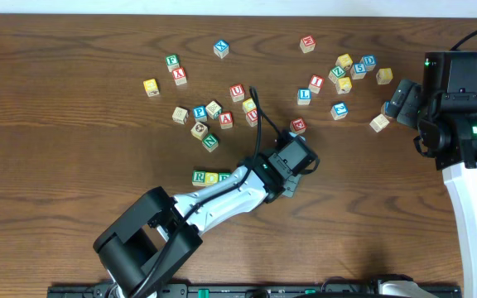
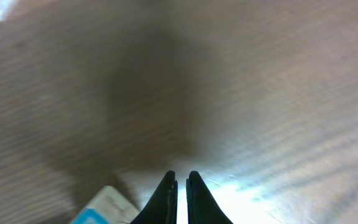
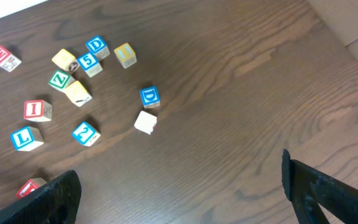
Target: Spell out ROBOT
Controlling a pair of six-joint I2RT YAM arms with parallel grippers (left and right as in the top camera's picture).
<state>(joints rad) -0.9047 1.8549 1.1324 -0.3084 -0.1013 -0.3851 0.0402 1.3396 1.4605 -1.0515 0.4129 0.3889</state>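
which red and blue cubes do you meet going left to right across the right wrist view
far-left red cube → red I cube → blue 2 cube → lower blue D cube

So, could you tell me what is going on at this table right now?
Two robot arms are spelling a word from letter cubes. A green R cube and a yellow cube sit side by side beside the left arm. The left gripper is shut and empty over the table; the right gripper is open by the scattered cubes at the right.
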